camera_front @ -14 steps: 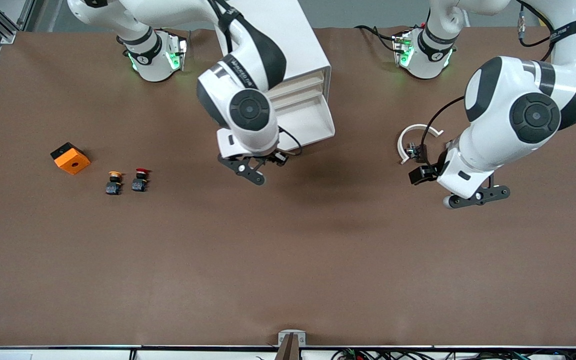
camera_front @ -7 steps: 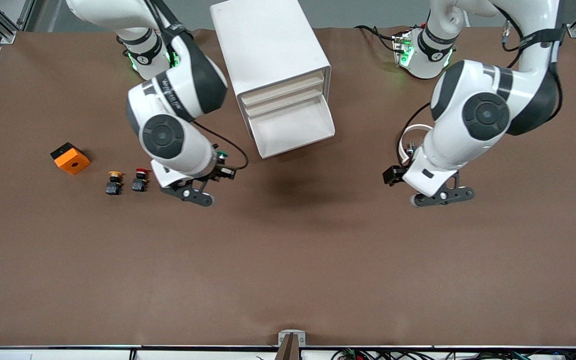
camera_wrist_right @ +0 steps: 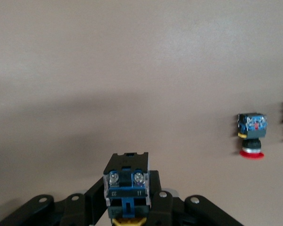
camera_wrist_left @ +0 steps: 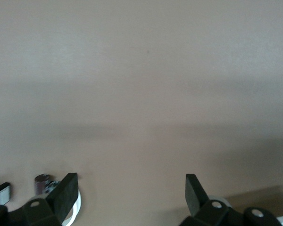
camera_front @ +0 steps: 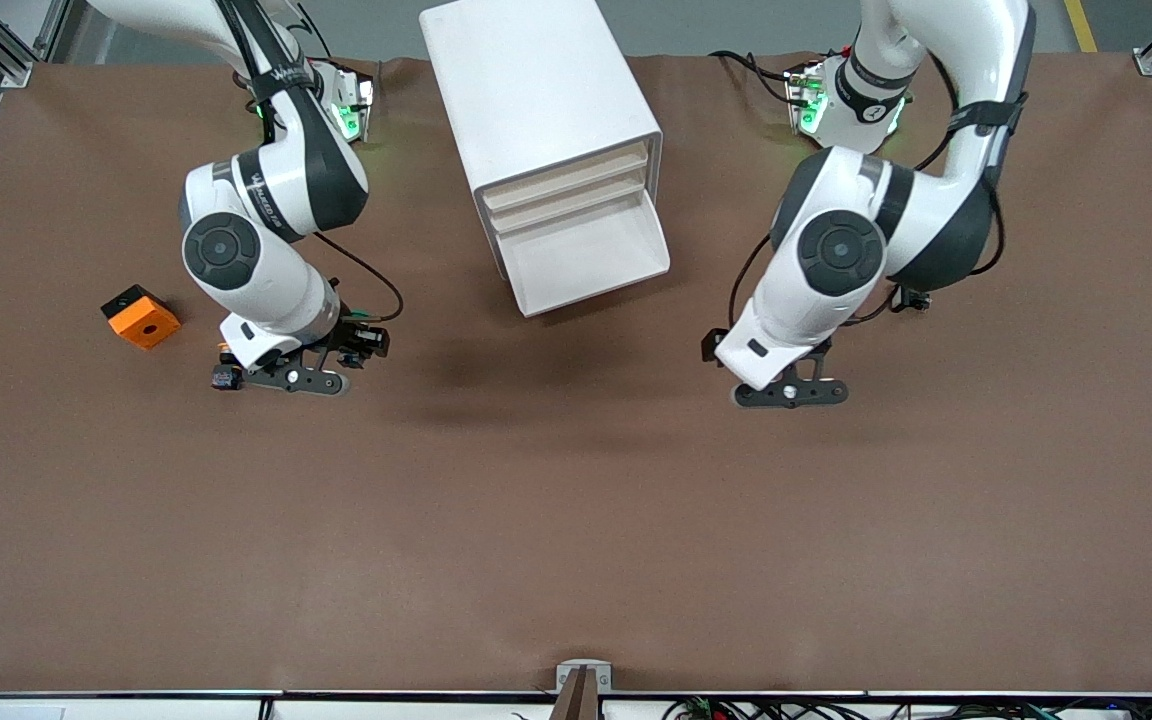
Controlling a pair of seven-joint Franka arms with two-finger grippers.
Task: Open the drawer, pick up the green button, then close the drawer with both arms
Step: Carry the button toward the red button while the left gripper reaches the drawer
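Note:
My right gripper (camera_front: 331,358) hovers over the table beside the loose buttons, at the right arm's end. It is shut on the button (camera_wrist_right: 127,190). The right wrist view shows the button's black and blue body and a bit of its yellow ring between the gripper (camera_wrist_right: 127,207); its green cap is hidden. The white drawer cabinet (camera_front: 546,120) stands mid-table with its lowest drawer (camera_front: 591,262) pulled open. My left gripper (camera_front: 766,375) is open and empty over bare table, toward the left arm's end from the drawer. Its fingertips (camera_wrist_left: 67,186) stand wide apart.
A red-capped button (camera_wrist_right: 251,134) lies on the table, hidden under the right arm in the front view. A yellow-capped button (camera_front: 226,374) peeks out beside it. An orange block (camera_front: 141,317) lies farther toward the right arm's end. A white ring (camera_wrist_left: 76,209) lies by the left gripper.
My right arm has carried the button from in front of the open drawer toward the right arm's end, to over the loose buttons. My left arm has moved toward the drawer.

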